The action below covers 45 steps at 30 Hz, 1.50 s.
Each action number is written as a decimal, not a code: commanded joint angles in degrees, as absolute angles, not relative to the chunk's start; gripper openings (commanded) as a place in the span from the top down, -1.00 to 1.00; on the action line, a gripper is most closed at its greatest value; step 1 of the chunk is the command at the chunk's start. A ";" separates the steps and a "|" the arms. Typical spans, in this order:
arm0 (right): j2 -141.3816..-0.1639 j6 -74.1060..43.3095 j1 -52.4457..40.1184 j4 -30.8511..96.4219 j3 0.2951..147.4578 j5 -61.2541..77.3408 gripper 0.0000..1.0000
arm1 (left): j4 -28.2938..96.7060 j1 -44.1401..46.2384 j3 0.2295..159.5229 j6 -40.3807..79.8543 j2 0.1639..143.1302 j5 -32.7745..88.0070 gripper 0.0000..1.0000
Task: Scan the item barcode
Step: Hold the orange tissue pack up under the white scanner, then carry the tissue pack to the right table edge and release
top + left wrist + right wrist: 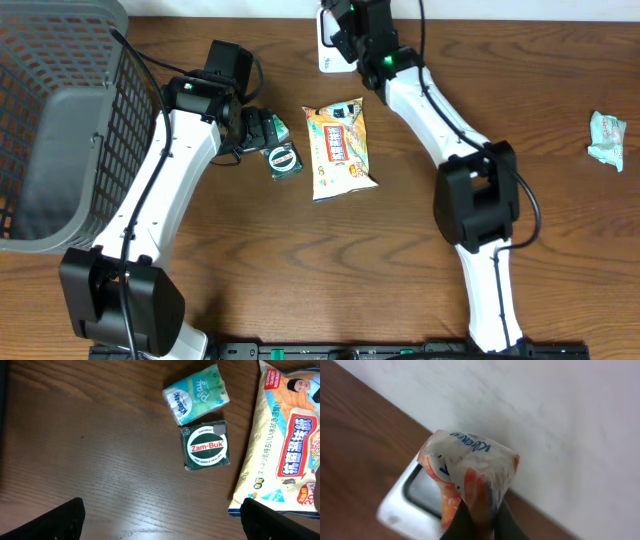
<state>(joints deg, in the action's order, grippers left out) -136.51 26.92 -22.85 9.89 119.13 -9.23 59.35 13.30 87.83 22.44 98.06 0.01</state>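
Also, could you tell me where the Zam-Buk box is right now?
The Zam-Buk box lies on the table mid-frame in the left wrist view, just below the green Kleenex pack and left of the yellow wipes pack.

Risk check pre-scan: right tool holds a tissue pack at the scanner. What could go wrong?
The right tool pinches the orange tissue pack by a crumpled end; it could slip, or creases hide its barcode from the scanner.
The open left tool hangs above the Zam-Buk box, beside the green tissue pack; a grab may catch both.
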 commanded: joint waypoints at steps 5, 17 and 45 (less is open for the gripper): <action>-141.69 50.43 -23.90 5.93 121.54 -19.25 0.98 | 59.53 13.15 88.31 22.13 98.04 -0.64 -0.96; -142.43 51.03 -25.06 5.52 121.51 -18.26 0.98 | 59.53 13.15 88.31 22.13 98.04 -0.64 -0.96; -126.76 21.10 -14.44 33.12 122.06 -22.35 0.98 | 59.53 13.15 88.31 22.13 98.04 -0.64 -0.95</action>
